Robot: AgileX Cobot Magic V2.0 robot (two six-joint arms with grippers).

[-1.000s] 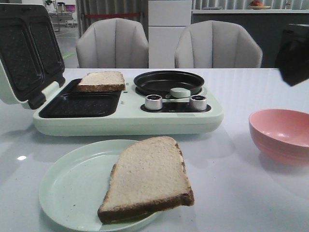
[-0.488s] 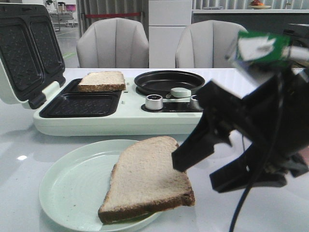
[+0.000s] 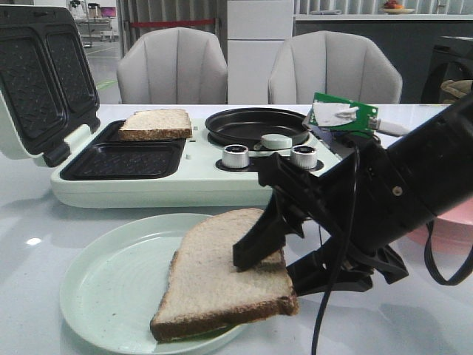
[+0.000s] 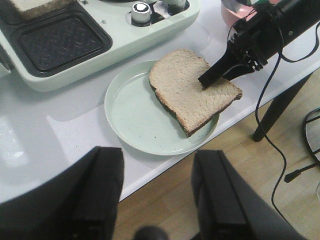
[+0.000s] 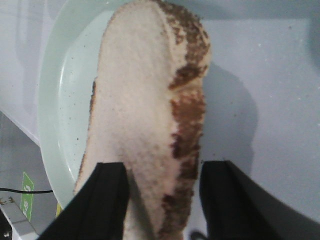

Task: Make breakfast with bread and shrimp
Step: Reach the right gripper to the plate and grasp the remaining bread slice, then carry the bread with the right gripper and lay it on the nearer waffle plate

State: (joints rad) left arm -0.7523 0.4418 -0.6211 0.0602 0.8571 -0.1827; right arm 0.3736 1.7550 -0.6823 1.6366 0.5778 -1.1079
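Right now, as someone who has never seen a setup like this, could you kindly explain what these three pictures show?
They show a two-armed robot at a table. The front view looks forward over the table; the other two come from cameras on each wrist.

On the table are a pale green plate with a bread slice overhanging its edge, a breakfast maker with its lid open and a second slice on its grill, and a pink bowl, mostly hidden.

The right gripper is open, with one finger above and one below the plate slice's overhanging edge, not yet closed on it. The left gripper is open and empty, back off the table edge. I see no shrimp.
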